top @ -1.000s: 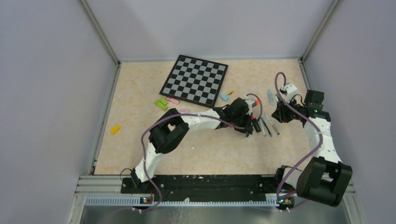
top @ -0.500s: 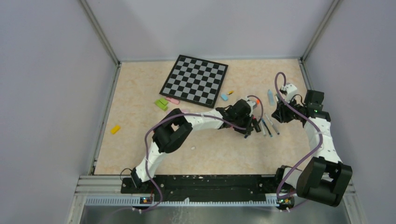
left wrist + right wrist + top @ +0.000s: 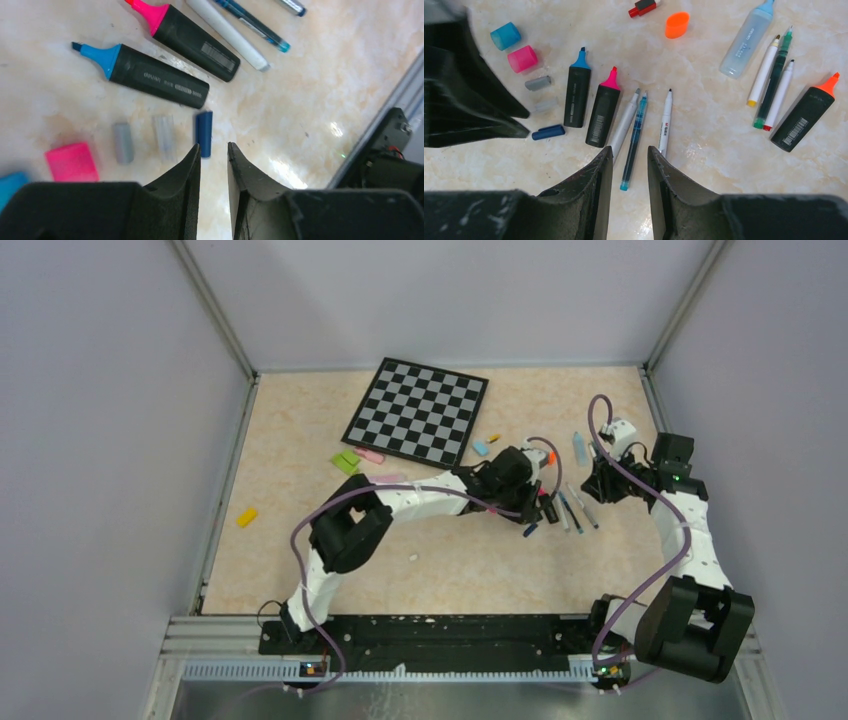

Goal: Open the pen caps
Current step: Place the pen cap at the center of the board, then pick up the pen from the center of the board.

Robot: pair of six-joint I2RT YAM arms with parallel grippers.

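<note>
My left gripper (image 3: 214, 146) is open by a narrow gap and holds nothing. A dark blue pen cap (image 3: 203, 132) lies on the table just past its left fingertip. Beside that cap lie a clear cap (image 3: 164, 137), a grey cap (image 3: 123, 142) and a pink cap (image 3: 72, 161). Two uncapped black highlighters, blue-tipped (image 3: 150, 75) and pink-tipped (image 3: 190, 35), rest beyond them. My right gripper (image 3: 630, 148) is open and empty above a teal pen (image 3: 635, 140), between a grey pen (image 3: 624, 125) and a white pen (image 3: 665, 122). In the top view the left gripper (image 3: 538, 504) hovers over the pen row.
A checkered board (image 3: 417, 410) lies at the back. To the right are an orange cap (image 3: 676, 25), a light-blue barrel (image 3: 746, 42), thin white and green pens (image 3: 769, 80) and an orange-tipped highlighter (image 3: 804, 117). A green block (image 3: 346, 462) and a yellow piece (image 3: 246, 517) lie to the left.
My left gripper has gone from shut to slightly open, and the dark blue cap now lies free on the table. The right arm has not moved.
</note>
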